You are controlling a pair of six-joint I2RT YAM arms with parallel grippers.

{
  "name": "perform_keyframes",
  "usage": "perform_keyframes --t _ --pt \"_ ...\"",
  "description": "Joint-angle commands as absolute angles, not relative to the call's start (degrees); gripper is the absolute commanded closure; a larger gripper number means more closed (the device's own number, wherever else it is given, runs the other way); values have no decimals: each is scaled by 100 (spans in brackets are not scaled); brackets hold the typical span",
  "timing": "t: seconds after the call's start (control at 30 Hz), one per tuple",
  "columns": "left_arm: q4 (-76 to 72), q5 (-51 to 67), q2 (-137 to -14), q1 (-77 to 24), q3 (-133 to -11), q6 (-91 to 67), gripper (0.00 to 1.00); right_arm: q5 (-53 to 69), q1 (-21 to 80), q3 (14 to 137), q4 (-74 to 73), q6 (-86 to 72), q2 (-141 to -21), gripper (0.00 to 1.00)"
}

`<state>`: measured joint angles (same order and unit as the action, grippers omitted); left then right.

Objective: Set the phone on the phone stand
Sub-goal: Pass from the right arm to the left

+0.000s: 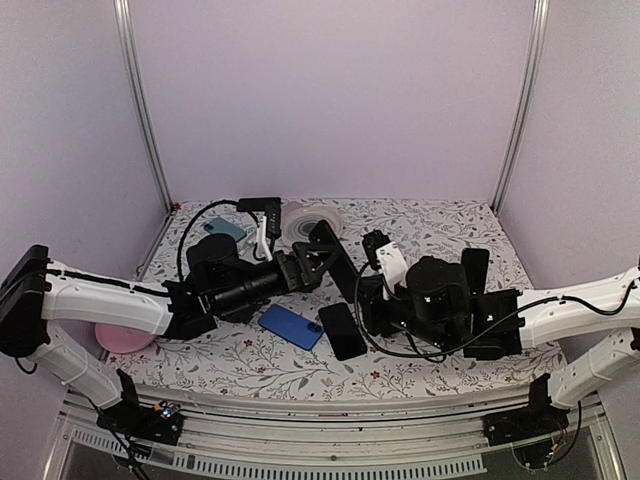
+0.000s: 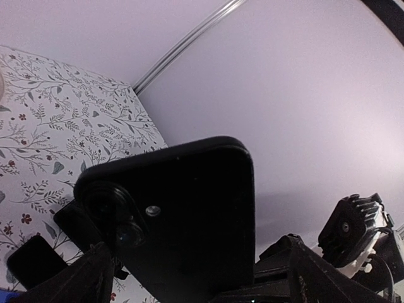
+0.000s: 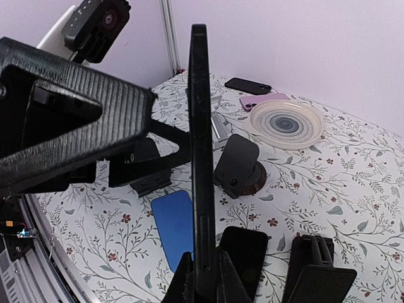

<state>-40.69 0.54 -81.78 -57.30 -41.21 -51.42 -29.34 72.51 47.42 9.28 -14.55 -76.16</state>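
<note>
Locate the black phone [image 3: 200, 126] first. It stands upright and edge-on in the centre of the right wrist view, raised clear of the flowered table cover [image 3: 353, 164]. Its lower edge sits between the fingers of the right gripper [image 3: 202, 282] at the bottom centre of that frame. Both fingers lie tight against its two faces, so read this claw as clenched on the black phone.

In the left wrist view you see the back of the same device filling the middle of the frame, with its camera lenses at lower left. The left gripper [image 2: 199, 265] flanks it, one finger at lower left and one at lower right. Those fingers do not grip it but only stand beside it.

The phone stand [image 3: 238, 165], a dark tilted pad on a round brown base, rests on the cover just right of centre in the right wrist view, apart from the held device. Below it a blue phone [image 3: 173, 224] and a dark handset [image 3: 246, 249] lie flat. A white round dish [image 3: 284, 123] sits at upper right.
</note>
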Motion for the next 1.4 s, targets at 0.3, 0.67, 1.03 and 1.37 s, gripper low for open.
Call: perform_keyframes --t 0.3,0.67,1.03,1.37 --pt "-3880 -423 -8669 -6008 -4560 -5416 3 -3997 7564 5380 1231 -1206 -8034 98" --pt "-3966 -589 -8668 -6023 -4562 -5515 22 -4219 7732 5585 1252 -1248 -8299 98" --pt "-3993 -428 -8551 -5978 -4499 -5240 65 -3979 7735 5668 1029 -1375 -8351 62" --pt "-4153 -80 -8162 -5714 -4118 -4921 73 -3145 7698 5386 977 -1470 -7930 9"
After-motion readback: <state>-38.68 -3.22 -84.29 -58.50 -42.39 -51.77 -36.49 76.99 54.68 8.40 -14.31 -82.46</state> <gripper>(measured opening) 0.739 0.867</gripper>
